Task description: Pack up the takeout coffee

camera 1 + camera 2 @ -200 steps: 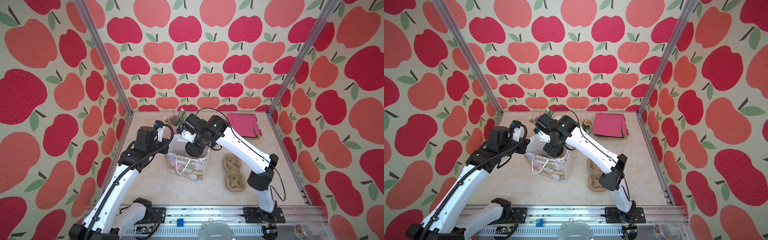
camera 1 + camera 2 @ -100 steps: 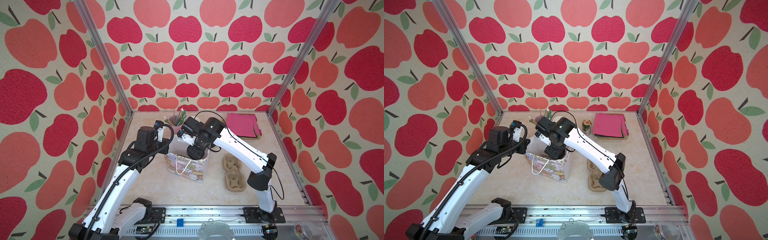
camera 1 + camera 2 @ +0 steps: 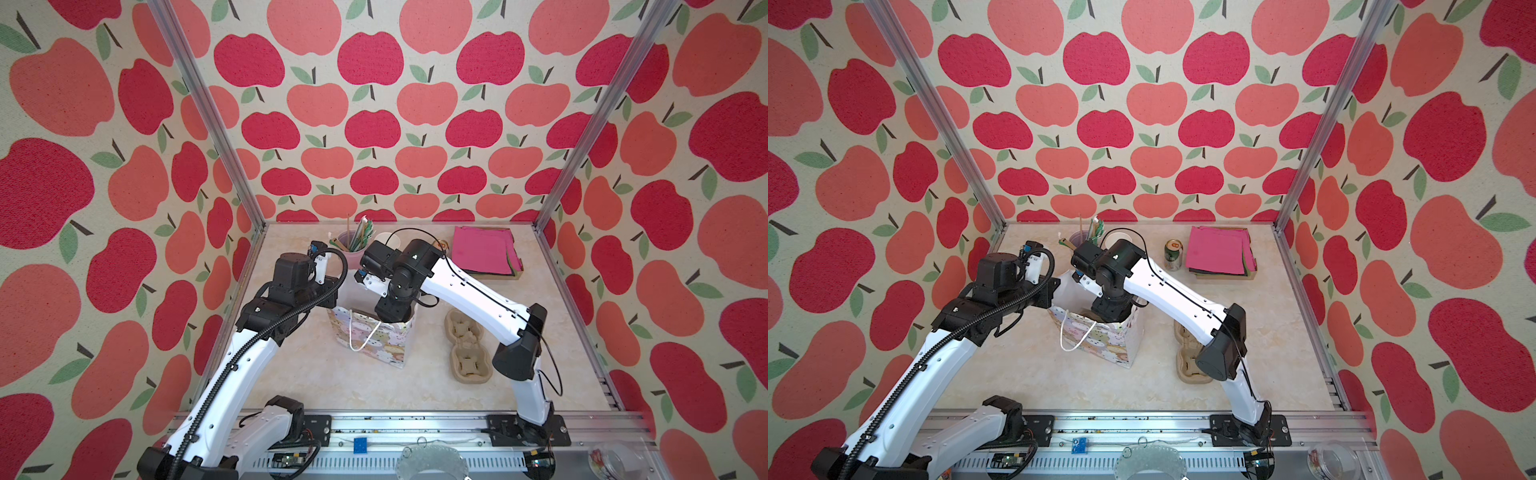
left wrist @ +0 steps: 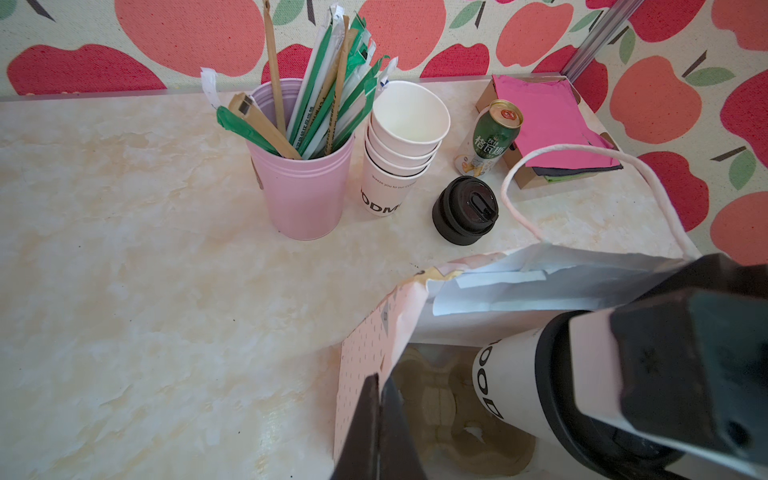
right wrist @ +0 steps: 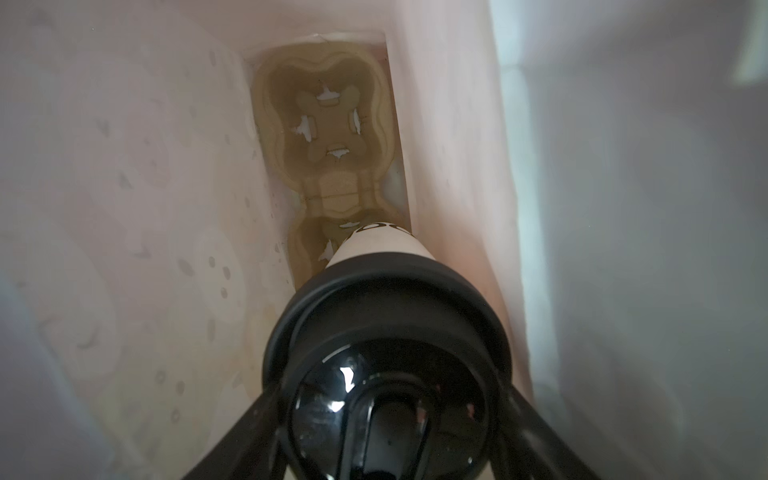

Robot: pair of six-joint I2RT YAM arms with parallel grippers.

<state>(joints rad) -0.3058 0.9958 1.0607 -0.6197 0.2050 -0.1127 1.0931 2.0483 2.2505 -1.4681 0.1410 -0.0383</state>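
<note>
The takeout coffee (image 4: 511, 382), a white cup with black lettering and a black sip lid (image 5: 386, 324), hangs tilted inside the patterned gift bag (image 3: 374, 340) (image 3: 1100, 340). My right gripper (image 5: 388, 415) (image 3: 392, 309) reaches down into the bag, shut on the cup's lid from both sides. A brown pulp cup carrier (image 5: 328, 124) (image 4: 432, 395) lies on the bag's floor, and the cup's base hovers over its nearer well. My left gripper (image 4: 380, 386) (image 3: 328, 297) is shut on the bag's rim (image 4: 365, 340) and holds the mouth wide.
At the back stand a pink tumbler of straws (image 4: 303, 187), a stack of lidless white cups (image 4: 399, 158), a short stack of black lids (image 4: 465, 210), a green can (image 4: 492, 137) and pink napkins (image 4: 548, 116). A second pulp carrier (image 3: 467, 349) lies right of the bag.
My right gripper has sunk lower into the bag with the cup. The left arm and the bag have stayed where they were.
</note>
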